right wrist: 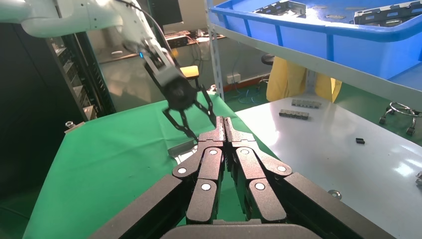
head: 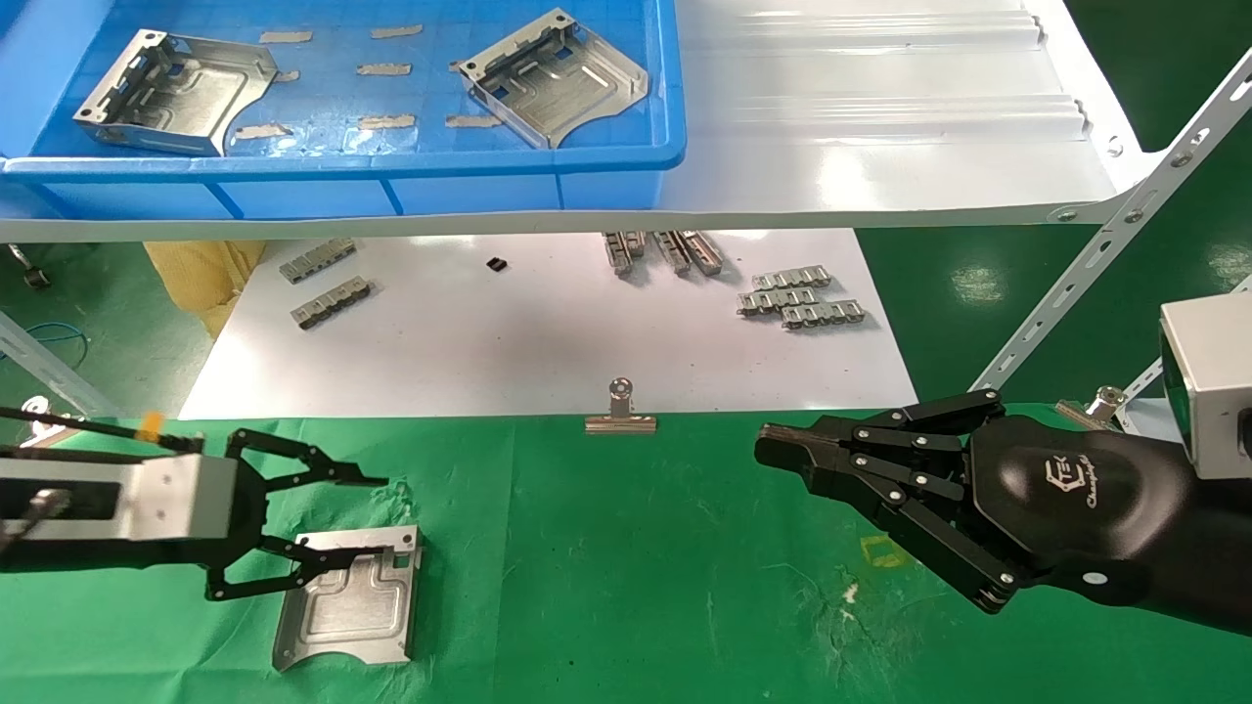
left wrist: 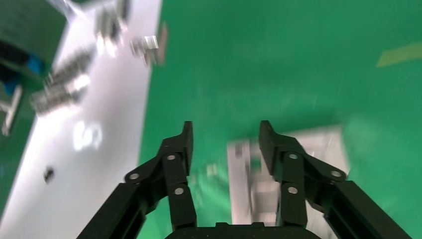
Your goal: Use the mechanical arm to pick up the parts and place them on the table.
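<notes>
Nearest the head camera, the right pincer (head: pixel 782 452) hangs over the green table (head: pixel 636 587) on the robot's right side, its black link fingers pressed together with nothing between them; the right wrist view (right wrist: pixel 224 130) confirms the tips meet. Its glossy black palm shell carries a white logo, and a grey box wrist sits behind it.

On the robot's left, the left pincer (head: pixel 377 518) has its fingers spread. One silver bracket (head: pixel 347 598) lies flat on the table below it; the lower finger overlaps the bracket's far edge, while the upper finger stands clear over bare cloth. Contact with the bracket cannot be confirmed. In the left wrist view the right-hand finger partly covers the blurred bracket (left wrist: pixel 318 149).

Two further brackets, one (head: pixel 176 90) on the left and one (head: pixel 556 78) on the right, rest inside the blue tray (head: pixel 391 166) on the upper shelf. Beyond the table, a white board (head: pixel 548 342) carries several small ridged metal strips (head: pixel 800 298). A silver binder clip (head: pixel 620 411) stands at the board's near edge, where it meets the green cloth.
</notes>
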